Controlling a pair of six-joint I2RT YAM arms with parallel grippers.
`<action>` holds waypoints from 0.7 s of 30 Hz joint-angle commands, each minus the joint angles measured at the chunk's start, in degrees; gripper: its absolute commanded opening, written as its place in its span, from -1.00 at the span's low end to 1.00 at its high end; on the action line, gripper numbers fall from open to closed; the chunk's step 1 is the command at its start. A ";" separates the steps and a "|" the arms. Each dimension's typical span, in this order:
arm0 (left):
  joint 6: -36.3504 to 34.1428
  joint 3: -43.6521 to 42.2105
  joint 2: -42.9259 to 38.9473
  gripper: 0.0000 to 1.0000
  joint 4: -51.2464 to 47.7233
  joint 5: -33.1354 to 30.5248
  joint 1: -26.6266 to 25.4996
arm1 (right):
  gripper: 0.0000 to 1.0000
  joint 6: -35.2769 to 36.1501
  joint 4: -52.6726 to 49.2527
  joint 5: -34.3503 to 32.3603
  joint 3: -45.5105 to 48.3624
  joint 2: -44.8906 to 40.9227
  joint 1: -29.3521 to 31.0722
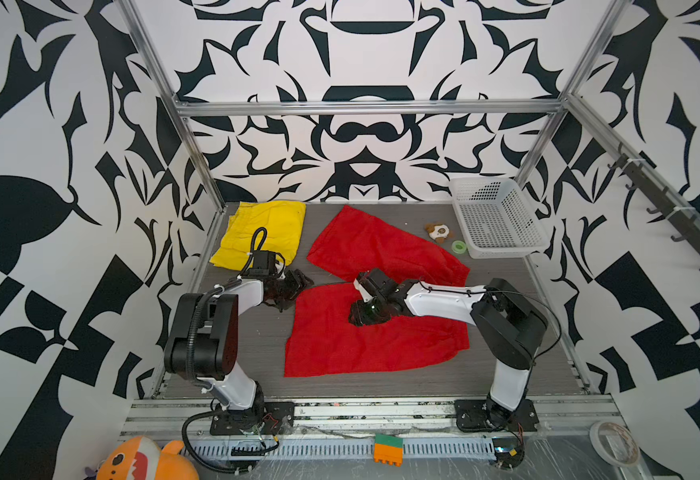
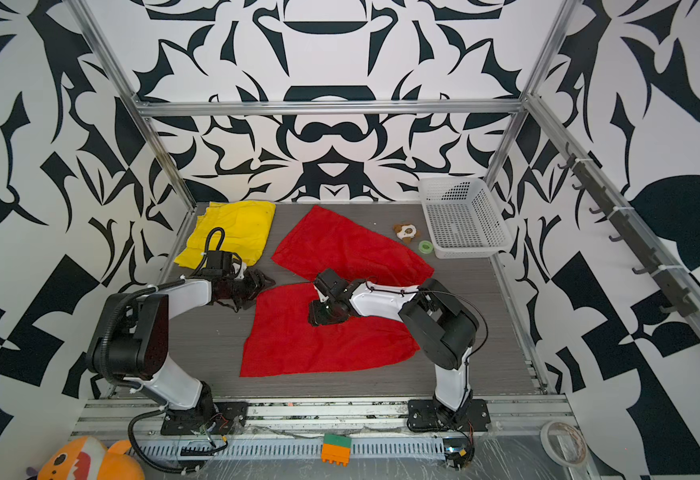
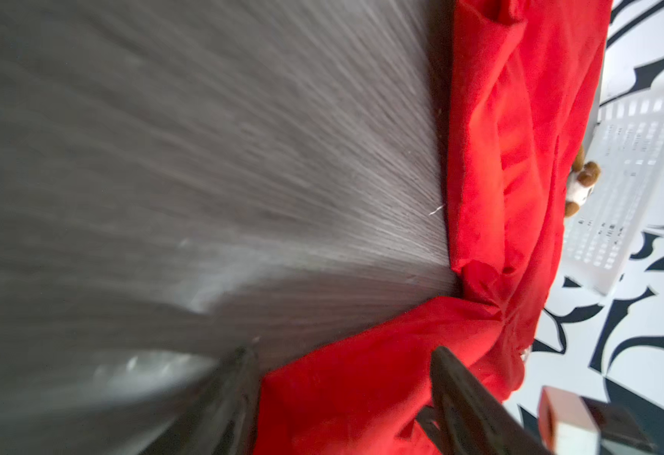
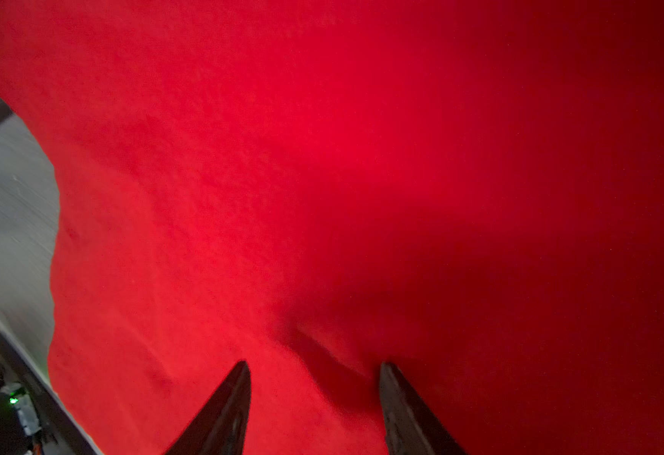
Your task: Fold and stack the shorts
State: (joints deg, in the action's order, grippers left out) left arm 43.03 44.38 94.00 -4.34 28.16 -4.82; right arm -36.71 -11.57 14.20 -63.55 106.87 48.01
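1. jaws of the left gripper (image 3: 341, 350) stand apart at the left edge of the red shorts (image 3: 500, 157), one finger over bare table (image 3: 204, 157) and one over cloth, pinching nothing.
2. right gripper (image 4: 314, 363) points down at the middle of the red shorts, jaws apart; whether the tips touch the cloth i cannot tell.
3. red shorts lie spread across the middle of the table, one half toward the back wall and one toward the arm bases.
4. yellow shorts (image 1: 265, 232) lie in the back left corner, apart from the red pair.
5. white basket (image 1: 502, 249) sits back right, with a plush toy (image 1: 439, 232) and a green tape roll (image 1: 459, 246) just beside it.
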 commanded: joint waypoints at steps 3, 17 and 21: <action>3.37 -3.33 -3.77 -0.28 9.10 7.03 -0.54 | 0.13 -2.17 -0.29 -0.88 0.33 3.23 -1.07; -16.06 6.23 -18.59 -0.28 -15.93 -16.97 -1.08 | 0.14 -2.67 0.92 -0.96 0.31 4.71 -1.16; -16.34 6.57 -17.86 -0.10 -21.27 -21.47 -0.02 | 0.15 -1.99 1.35 0.47 -0.74 2.55 -1.19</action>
State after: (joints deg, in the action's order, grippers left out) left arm 29.50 50.76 75.61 -16.51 14.66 -5.41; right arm -38.87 -6.13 15.18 -64.47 109.01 46.96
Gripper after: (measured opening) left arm 0.437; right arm 0.573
